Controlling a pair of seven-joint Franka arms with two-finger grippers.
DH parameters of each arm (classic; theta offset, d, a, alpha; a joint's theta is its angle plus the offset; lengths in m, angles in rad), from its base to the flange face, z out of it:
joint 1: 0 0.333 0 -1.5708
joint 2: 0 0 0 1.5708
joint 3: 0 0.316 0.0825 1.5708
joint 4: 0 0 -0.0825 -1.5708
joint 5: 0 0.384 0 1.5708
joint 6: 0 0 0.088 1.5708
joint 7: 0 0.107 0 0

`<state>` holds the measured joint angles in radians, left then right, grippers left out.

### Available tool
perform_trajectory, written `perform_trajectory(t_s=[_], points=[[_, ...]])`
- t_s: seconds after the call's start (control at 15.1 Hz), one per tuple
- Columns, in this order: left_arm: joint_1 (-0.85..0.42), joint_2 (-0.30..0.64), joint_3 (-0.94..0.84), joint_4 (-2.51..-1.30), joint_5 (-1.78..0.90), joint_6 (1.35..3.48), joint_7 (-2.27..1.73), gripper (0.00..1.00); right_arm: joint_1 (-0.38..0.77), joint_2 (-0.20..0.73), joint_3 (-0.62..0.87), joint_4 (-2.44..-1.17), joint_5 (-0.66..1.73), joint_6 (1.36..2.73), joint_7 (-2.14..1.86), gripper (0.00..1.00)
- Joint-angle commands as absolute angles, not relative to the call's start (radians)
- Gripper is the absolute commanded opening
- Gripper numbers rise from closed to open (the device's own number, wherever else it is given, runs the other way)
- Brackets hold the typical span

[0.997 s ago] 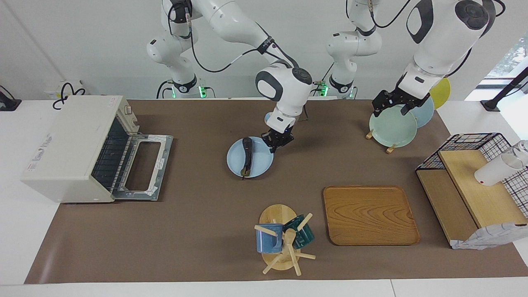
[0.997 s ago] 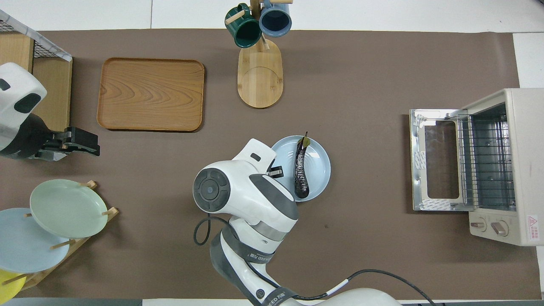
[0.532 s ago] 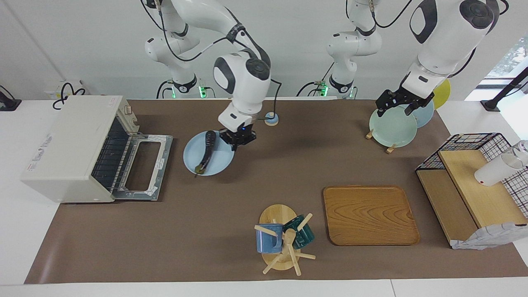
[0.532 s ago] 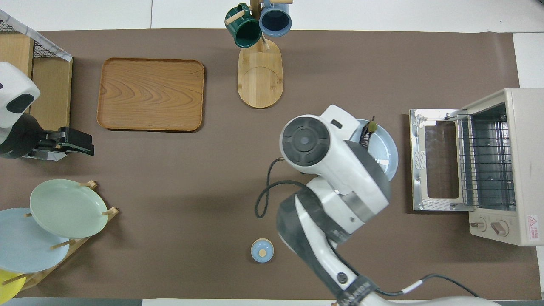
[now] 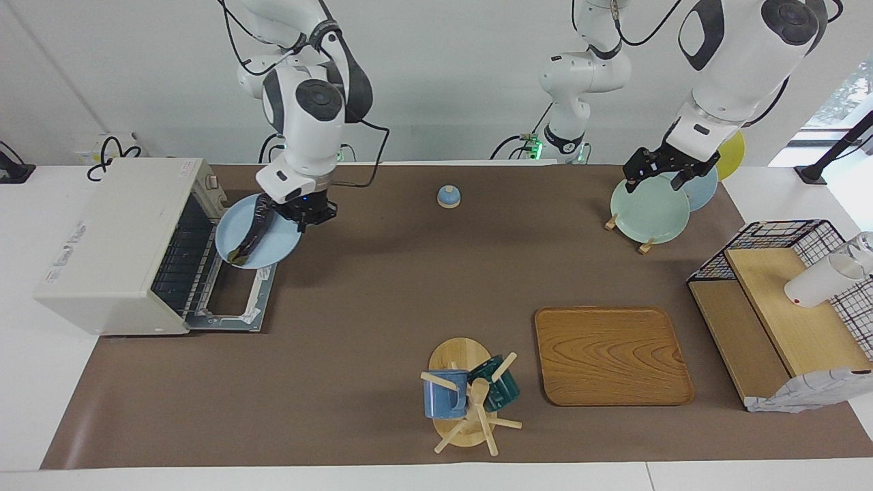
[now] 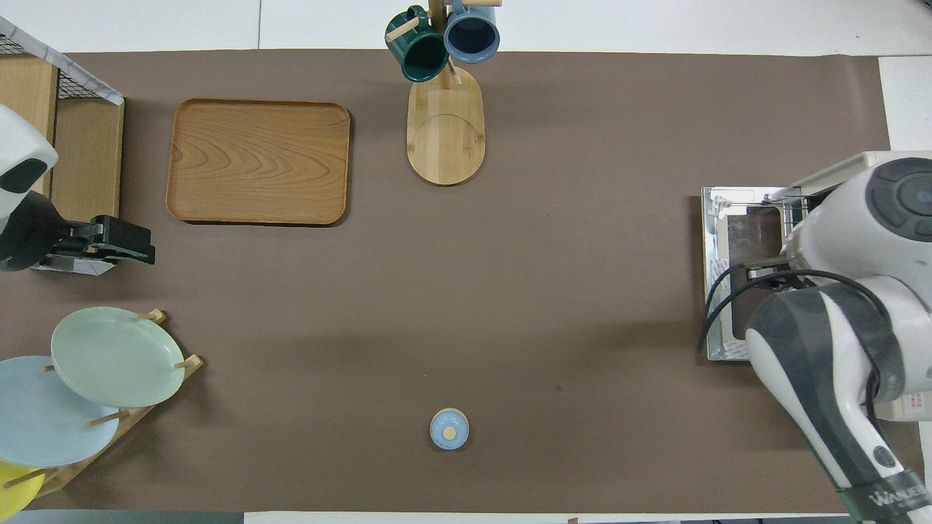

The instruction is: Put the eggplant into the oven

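The eggplant (image 5: 251,230), smooth, likely slippery, rides loose on a pale blue plate (image 5: 273,249) pinched at its rim by the shut right gripper (image 5: 305,213) over the oven (image 5: 112,245) door; level carrying is advised. The left gripper (image 5: 667,169) is held wide open, empty, between the plate rack and the wooden shelf.

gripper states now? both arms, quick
Right gripper: shut on the blue plate carrying the eggplant, over the oven door.
Left gripper: open, empty, between the plate rack and the wooden shelf.
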<state>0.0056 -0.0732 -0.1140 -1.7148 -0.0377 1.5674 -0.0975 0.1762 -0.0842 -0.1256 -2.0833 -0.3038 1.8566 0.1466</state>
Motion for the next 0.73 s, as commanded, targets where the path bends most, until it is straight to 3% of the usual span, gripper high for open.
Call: perform_trajectory(t_s=[0.0, 0.27, 0.66], points=[[0.023, -0.087, -0.126, -1.707, -0.021, 1.549, -0.091, 1.0, 0.121, -0.113, -0.107, -2.147, -0.308, 1.92, 0.082, 0.0], [0.021, -0.087, -0.124, -1.707, -0.02, 1.549, -0.091, 1.0, 0.049, -0.12, -0.107, -2.195, -0.308, 2.006, -0.001, 0.0], [0.021, -0.087, -0.124, -1.709, -0.021, 1.549, -0.092, 1.0, 0.034, -0.111, -0.107, -2.306, -0.307, 2.189, -0.008, 0.0]])
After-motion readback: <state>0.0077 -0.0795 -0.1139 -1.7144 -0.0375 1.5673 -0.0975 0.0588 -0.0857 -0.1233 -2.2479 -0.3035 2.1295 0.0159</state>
